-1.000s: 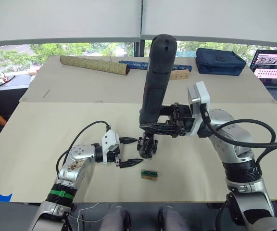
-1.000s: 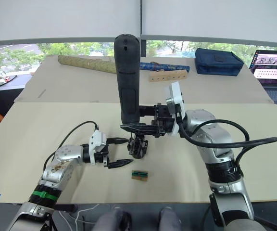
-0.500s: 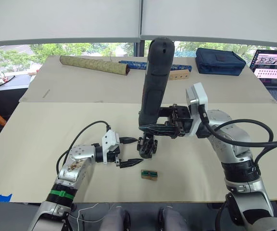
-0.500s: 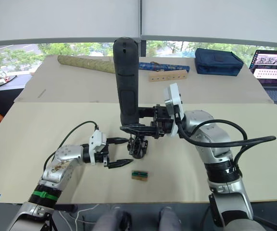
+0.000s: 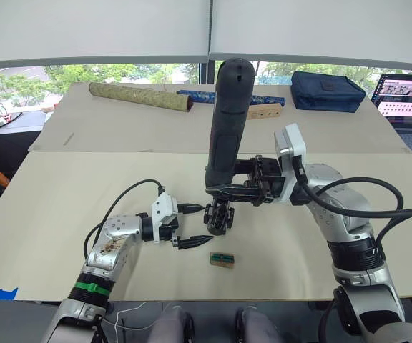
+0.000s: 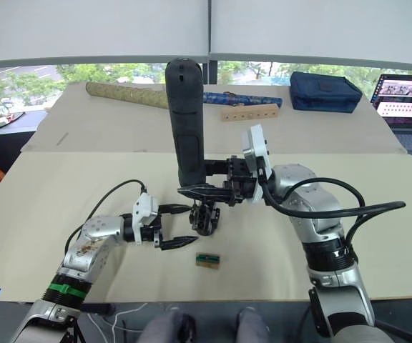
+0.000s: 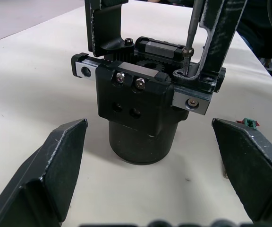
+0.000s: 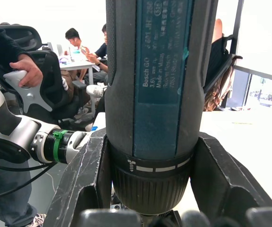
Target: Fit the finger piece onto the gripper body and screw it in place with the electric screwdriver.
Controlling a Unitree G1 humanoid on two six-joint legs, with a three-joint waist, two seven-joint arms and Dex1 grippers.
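Observation:
The gripper body point(image 5: 219, 216) stands on the table at centre, a black block on a round base point(image 7: 143, 142). My left gripper point(image 5: 207, 223) is open, one finger on each side of the body without touching it. The finger piece point(image 7: 218, 33) stands upright on the body's rail bracket. My right gripper point(image 5: 220, 191) is shut on the electric screwdriver point(image 5: 227, 121), which stands nearly upright above the body. Its thin metal bit point(image 7: 190, 28) rests with its tip on a screw at the foot of the finger piece.
A small wooden block with a green top point(image 5: 222, 259) lies just in front of the body. At the back are a gold rolled tube point(image 5: 140, 96), a blue tube point(image 6: 234, 98), a drilled wooden bar point(image 6: 249, 112), a dark bag point(image 5: 327, 91) and a laptop point(image 5: 408, 100).
The right arm has shifted the screwdriver slightly left and a little lower over the body. The left gripper and the body have stayed put.

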